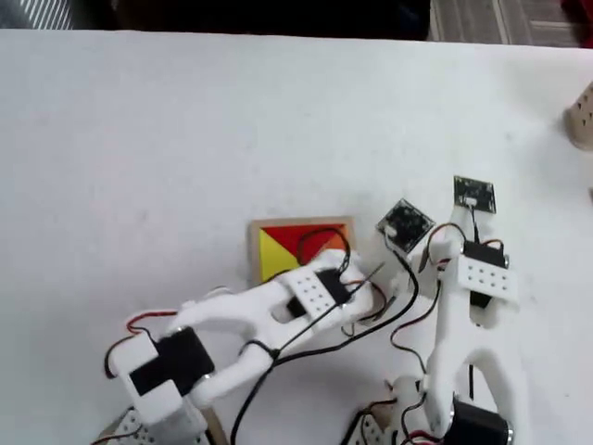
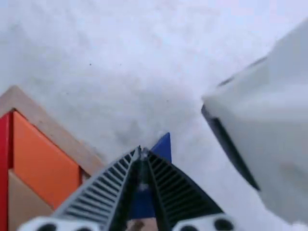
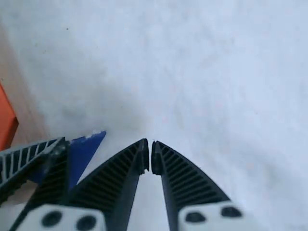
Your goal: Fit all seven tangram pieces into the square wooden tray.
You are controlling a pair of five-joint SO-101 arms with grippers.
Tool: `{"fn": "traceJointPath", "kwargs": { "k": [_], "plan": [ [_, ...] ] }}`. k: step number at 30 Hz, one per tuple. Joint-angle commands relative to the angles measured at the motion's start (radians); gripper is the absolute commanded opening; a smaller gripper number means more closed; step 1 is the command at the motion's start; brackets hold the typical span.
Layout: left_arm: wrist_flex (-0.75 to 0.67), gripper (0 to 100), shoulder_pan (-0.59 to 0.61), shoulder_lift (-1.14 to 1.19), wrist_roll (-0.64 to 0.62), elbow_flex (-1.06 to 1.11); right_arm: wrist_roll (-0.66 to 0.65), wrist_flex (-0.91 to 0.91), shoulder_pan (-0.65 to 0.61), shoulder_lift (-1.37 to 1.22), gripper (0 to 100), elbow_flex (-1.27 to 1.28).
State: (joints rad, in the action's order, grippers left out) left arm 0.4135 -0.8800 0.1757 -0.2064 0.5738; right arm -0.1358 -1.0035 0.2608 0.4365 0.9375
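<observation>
Beside rim of square wooden tray [image 2: 53, 132]: left gripper [image 2: 142, 153] shut on nothing, next to blue tangram piece [image 2: 162, 147]. Right gripper [image 3: 149, 150] pressed together, empty. Best approach prob: grasp blue piece, lift over rim, align w/ gap by orange tangram piece [image 2: 43, 159], lower flat.

White table [image 1: 185, 139], square wooden tray [image 1: 253, 255] lying flat near its middle
</observation>
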Motion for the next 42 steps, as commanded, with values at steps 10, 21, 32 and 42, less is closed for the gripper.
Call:
{"fn": "traceJointPath", "kwargs": {
  "k": [10,21,32,42],
  "plan": [
    [0.005,2,0.025,-0.077,0.009,0.049,-0.006,0.01,0.008,-0.005,1.8,-0.044],
    [0.009,2,0.079,-0.142,0.011,0.135,-0.005,0.01,0.008,-0.007,1.8,-0.044],
    [0.003,2,0.111,-0.15,0.011,0.118,-0.005,0.01,0.008,-0.002,1.8,-0.044],
    [0.018,2,0.183,-0.397,0.014,0.249,-0.109,-0.054,-0.05,0.001,1.8,-0.041]
  ]
}}
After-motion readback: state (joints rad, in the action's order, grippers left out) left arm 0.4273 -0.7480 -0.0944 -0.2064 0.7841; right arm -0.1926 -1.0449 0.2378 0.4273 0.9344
